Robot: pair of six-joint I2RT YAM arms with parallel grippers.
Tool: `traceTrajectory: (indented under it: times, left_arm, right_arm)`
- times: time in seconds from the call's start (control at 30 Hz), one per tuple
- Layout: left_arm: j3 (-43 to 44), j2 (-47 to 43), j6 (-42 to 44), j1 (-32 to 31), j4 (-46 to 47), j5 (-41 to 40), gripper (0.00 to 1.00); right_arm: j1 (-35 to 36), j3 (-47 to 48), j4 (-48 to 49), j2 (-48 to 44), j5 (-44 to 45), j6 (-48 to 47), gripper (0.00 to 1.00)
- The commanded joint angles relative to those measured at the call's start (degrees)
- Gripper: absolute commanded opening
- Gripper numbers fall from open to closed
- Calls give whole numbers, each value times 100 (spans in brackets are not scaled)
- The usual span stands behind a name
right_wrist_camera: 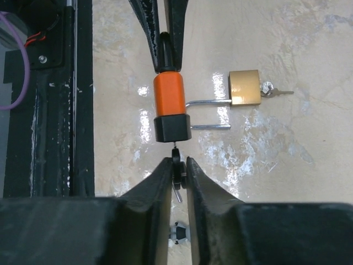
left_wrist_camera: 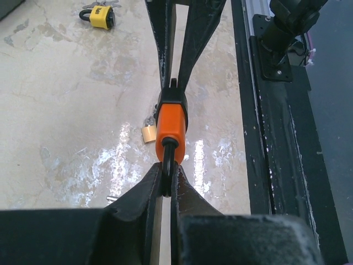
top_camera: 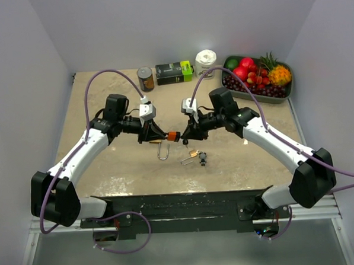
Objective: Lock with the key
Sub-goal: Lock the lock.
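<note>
Pinching the key (right_wrist_camera: pixel 176 175) at 6 o'clock of the right wrist view, right gripper (right_wrist_camera: pixel 177 163) jaws pressing on its head, blade pointing straight toward 12 into the black base of the orange padlock (right_wrist_camera: pixel 169 102). Lying along that same 6-to-12 line, held clear above the table (right_wrist_camera: pixel 309 165), seemingly coaxial with the key and so likely needing only a twist about that axis. Clamping the shackle (right_wrist_camera: pixel 166 47) at 12 o'clock, left gripper (right_wrist_camera: pixel 166 61) jaws squeezing shut on it, probably bracing the body against the turn.
</note>
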Motion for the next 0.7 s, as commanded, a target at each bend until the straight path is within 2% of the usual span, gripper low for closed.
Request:
traceTrajectory:
  times: [0.0,0.03,0.3,0.67]
  left_arm:
    - [157,-165,-48,-20,410,270,0]
    - [148,-165,-48,-11,410,262,0]
    - [113,-95,5,112,375,209,0]
    - [377,107,190,349,41,358,0]
  right_arm:
    - [40,207,-294,65,-185,-330,11]
    - [40,225,-338,66,-177,-383,0]
    - [-144,146,-725,-109,25,-629,0]
    - [-979,-109,-1393,-479,-10,-1262,0]
